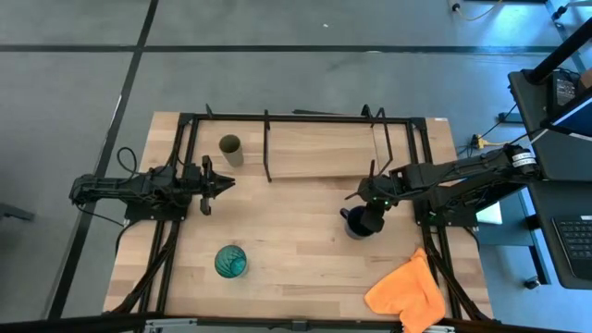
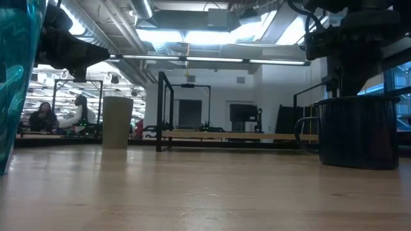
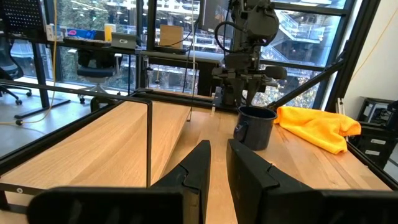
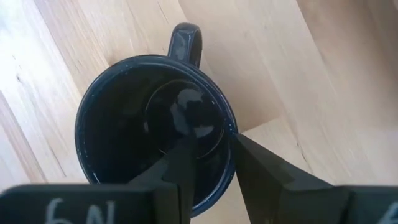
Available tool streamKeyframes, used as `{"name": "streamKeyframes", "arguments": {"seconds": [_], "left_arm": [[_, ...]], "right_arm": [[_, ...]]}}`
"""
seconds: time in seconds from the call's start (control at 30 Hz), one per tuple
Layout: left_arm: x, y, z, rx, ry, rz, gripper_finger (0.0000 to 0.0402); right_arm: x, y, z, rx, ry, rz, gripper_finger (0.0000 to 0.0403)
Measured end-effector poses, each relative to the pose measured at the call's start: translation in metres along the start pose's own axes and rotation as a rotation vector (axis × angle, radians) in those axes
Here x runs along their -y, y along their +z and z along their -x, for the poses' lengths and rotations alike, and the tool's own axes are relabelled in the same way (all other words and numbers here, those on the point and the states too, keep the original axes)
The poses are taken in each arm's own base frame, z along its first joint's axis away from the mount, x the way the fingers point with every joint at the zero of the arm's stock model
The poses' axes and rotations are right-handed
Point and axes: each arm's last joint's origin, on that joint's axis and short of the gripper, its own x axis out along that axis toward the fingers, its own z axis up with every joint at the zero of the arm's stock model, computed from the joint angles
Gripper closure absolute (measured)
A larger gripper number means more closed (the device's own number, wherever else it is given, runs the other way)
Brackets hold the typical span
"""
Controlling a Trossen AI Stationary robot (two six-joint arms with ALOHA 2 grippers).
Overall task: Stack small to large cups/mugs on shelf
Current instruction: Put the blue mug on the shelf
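The dark navy mug [image 1: 357, 224] [image 4: 149, 124] stands upright on the table right of centre, and my right gripper [image 1: 373, 202] [image 4: 214, 168] comes down on it from above, part open astride its rim. The small olive-tan cup [image 1: 229, 147] [image 2: 117, 122] stands on the table just left of the shelf [image 1: 324, 153], a light board in a black rod frame at the far side. The teal tumbler [image 1: 230, 262] [image 2: 13, 83] stands upright near the near edge. My left gripper [image 1: 225, 183] [image 3: 217, 155] hovers shut at the left, touching nothing. My right gripper straddles the navy mug's rim [image 4: 231, 132], on the side about a quarter turn from the handle [image 4: 185, 42]. One finger [image 4: 183, 165] is inside the mug and the other [image 4: 264, 171] outside. The fingers point down from above. The mug stands upright with its base on the table.
An orange cloth [image 1: 407, 291] [image 3: 317, 127] lies at the table's near right corner. Black frame rods [image 1: 185, 157] run along the table's left and right sides. Bare tabletop [image 1: 296, 231] lies between the mug, the tumbler and the shelf. People sit in the room behind [image 2: 61, 115].
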Motion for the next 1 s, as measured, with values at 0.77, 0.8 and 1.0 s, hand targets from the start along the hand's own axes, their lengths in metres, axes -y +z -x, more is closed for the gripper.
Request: {"name": "streamKeyframes", "arguments": {"seconds": [0.77,0.8,1.0], "left_arm": [[0.0,0.0,0.0,0.0,0.0,0.0,0.0355],[0.0,0.0,0.0,0.0,0.0,0.0,0.0355],[0.0,0.0,0.0,0.0,0.0,0.0,0.0355]], "right_arm": [[-0.026,0.038,-0.032,-0.009,0.054,0.418,0.0294],[-0.027,0.039,-0.03,-0.002,0.048,0.419,0.0294],[-0.029,0.049,-0.011,0.042,0.073,0.384,0.0294]]}}
